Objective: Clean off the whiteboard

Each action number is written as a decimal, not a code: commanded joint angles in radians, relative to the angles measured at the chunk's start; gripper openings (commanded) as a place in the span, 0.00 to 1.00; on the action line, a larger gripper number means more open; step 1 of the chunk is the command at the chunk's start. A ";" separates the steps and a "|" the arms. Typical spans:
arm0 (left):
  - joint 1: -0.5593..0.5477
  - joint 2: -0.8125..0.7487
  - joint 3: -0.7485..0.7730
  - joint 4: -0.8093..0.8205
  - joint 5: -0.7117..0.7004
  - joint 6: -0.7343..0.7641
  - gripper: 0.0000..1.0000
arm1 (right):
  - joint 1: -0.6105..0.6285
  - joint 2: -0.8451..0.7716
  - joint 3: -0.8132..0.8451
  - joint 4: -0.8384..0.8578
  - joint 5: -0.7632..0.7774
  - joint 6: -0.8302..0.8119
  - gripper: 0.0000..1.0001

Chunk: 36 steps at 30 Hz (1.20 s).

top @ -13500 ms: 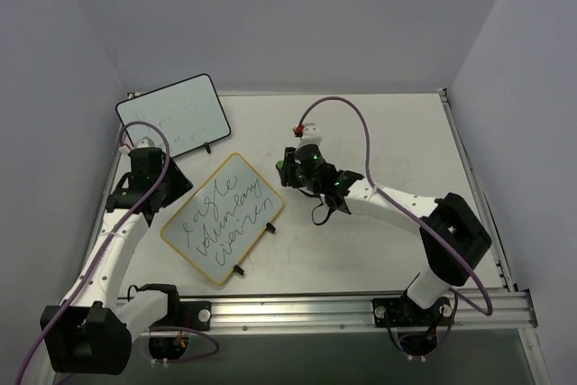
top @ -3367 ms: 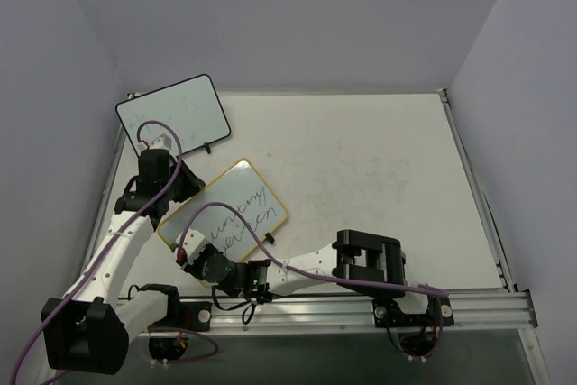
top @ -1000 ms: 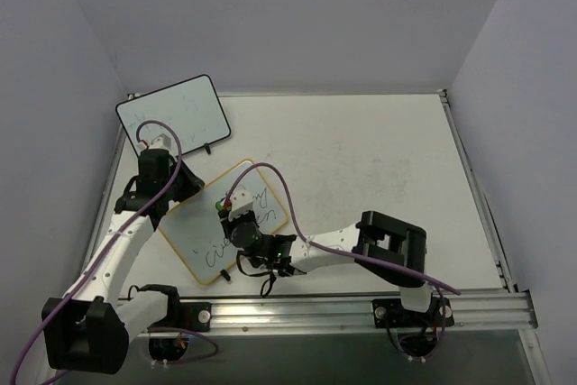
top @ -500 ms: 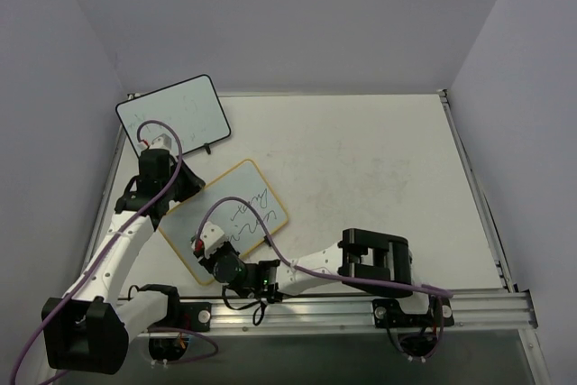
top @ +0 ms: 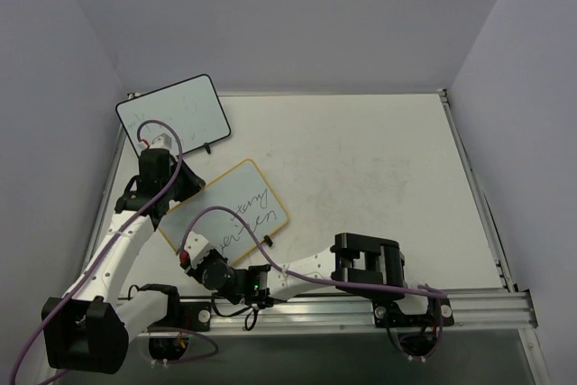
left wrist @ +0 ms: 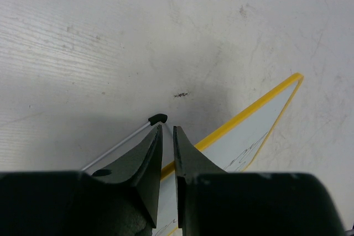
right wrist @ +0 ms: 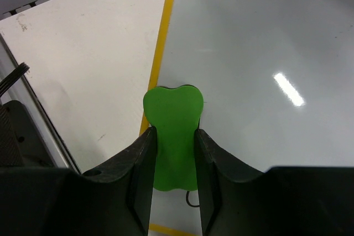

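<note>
The whiteboard with the yellow rim lies left of centre. Black handwriting shows on its far right part, and its near left part is blank. My left gripper is shut on the board's far left rim; in the left wrist view the fingers pinch the yellow edge of the whiteboard. My right gripper is at the board's near left corner, shut on a green eraser. The eraser is pressed on the whiteboard, right beside its yellow rim.
A black-rimmed whiteboard leans at the back left, close behind my left arm. A thin rod with a black tip lies just ahead of my left fingers. The aluminium rail runs along the near edge, and walls close in on both sides.
My right gripper has swept the eraser from the middle of the board down to its near left corner, and the writing there is gone. The left arm has stayed put.
</note>
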 commanded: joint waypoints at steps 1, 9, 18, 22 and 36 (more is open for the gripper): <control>-0.012 0.002 0.016 0.005 0.019 0.013 0.22 | 0.007 0.038 0.025 -0.064 -0.046 -0.007 0.00; -0.012 0.002 0.014 0.005 0.019 0.014 0.22 | 0.001 0.035 0.008 -0.069 0.011 0.001 0.00; -0.014 0.004 0.010 0.007 0.021 0.013 0.22 | -0.056 -0.011 -0.078 -0.038 0.052 0.047 0.00; -0.015 0.004 0.010 0.008 0.021 0.013 0.22 | -0.079 -0.038 -0.110 -0.035 0.069 0.064 0.00; -0.014 0.010 0.010 0.010 0.024 0.013 0.22 | -0.194 -0.111 -0.236 -0.041 0.129 0.144 0.00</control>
